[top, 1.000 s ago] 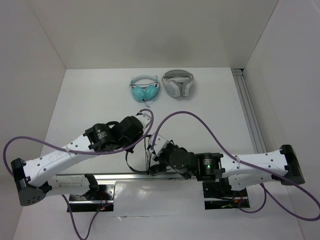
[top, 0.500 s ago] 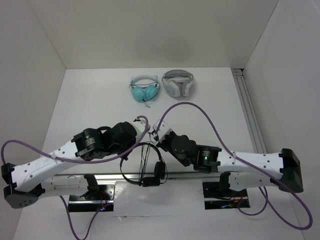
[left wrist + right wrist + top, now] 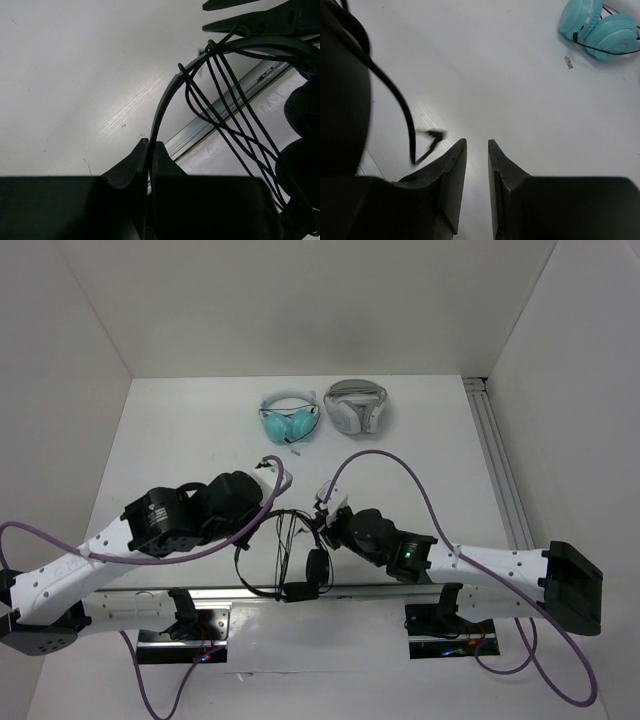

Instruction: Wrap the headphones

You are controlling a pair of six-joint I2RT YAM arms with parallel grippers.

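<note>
Three pairs of headphones on view, one of each kind: black on-ear headphones (image 3: 315,566) with a thin headband and small round earpads; teal plastic headphones (image 3: 288,420); bulkier white-grey headphones (image 3: 356,408). Teal and white-grey pairs side by side at the far end of the white table (image 3: 180,440), well apart from the black pair; black pair at the near edge, between the two wrists, lower earpad over the silver metal rail (image 3: 200,592); lifted off the table. One long thin black cable (image 3: 239,134), laid in several strands across the arc of the headband, crossing one another toward the earpads. Two grippers, one per arm: left gripper (image 3: 150,146) pinched tight on the thin headband, fingertips closed against the band's edge; right gripper (image 3: 476,145) parted by a narrow gap, bare table showing between the fingers, nothing gripped; just to its left a loose bend of the cable ending in a small kinked tip; teal pair in the upper right corner of the right wrist view.
</note>
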